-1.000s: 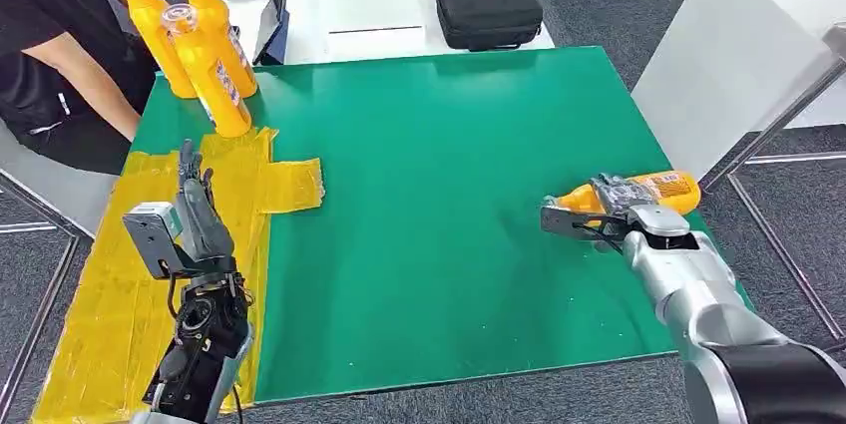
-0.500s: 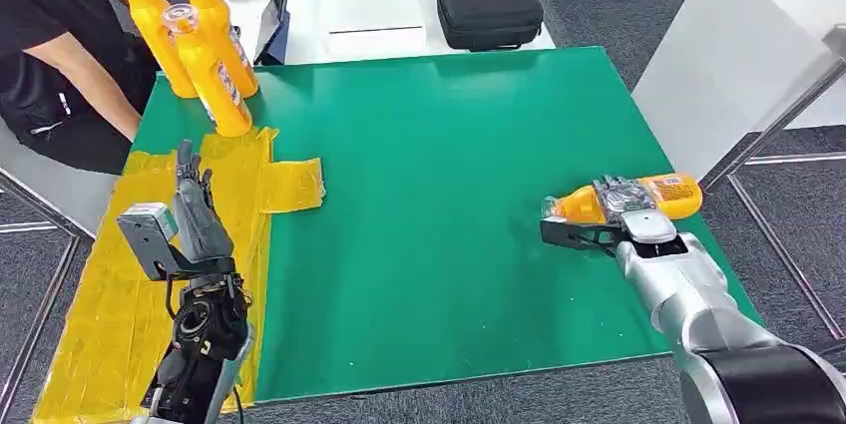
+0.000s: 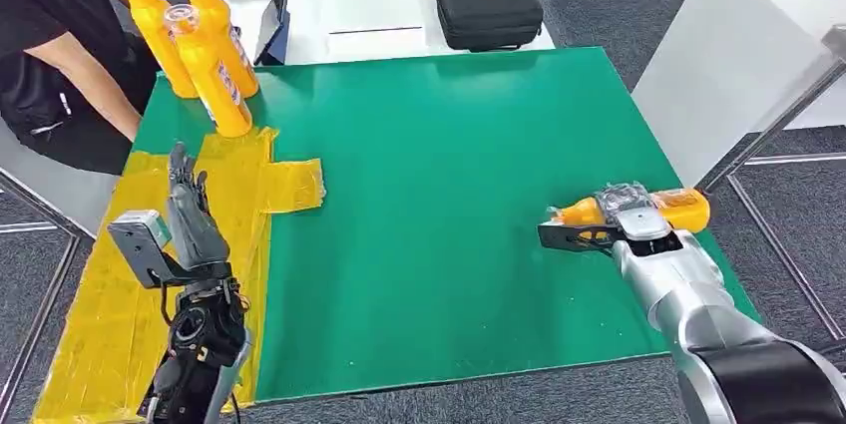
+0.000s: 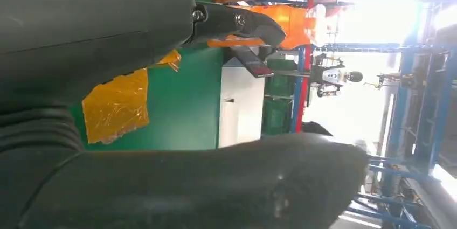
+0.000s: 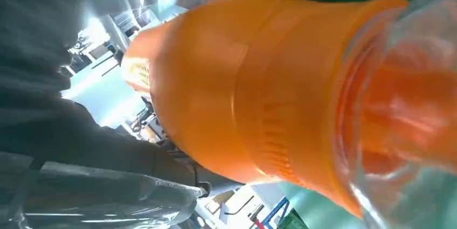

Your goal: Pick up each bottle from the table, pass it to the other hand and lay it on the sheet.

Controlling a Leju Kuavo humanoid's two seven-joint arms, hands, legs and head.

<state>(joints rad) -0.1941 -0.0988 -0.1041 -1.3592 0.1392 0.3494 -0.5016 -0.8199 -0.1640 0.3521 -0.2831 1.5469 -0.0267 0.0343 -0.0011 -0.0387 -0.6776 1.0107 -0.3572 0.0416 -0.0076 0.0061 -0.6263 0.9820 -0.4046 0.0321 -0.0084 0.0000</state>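
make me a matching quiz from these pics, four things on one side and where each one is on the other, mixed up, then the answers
Things:
1. lying bottle
2. three upright bottles
3. black case
4. left hand

Places:
A. on the white table beyond the green one
B. above the yellow sheet, holding nothing
C. far left corner of the green table
D. in the right hand, near the table's right edge

Pairs: 1-D, 2-C, 3-A, 4-B
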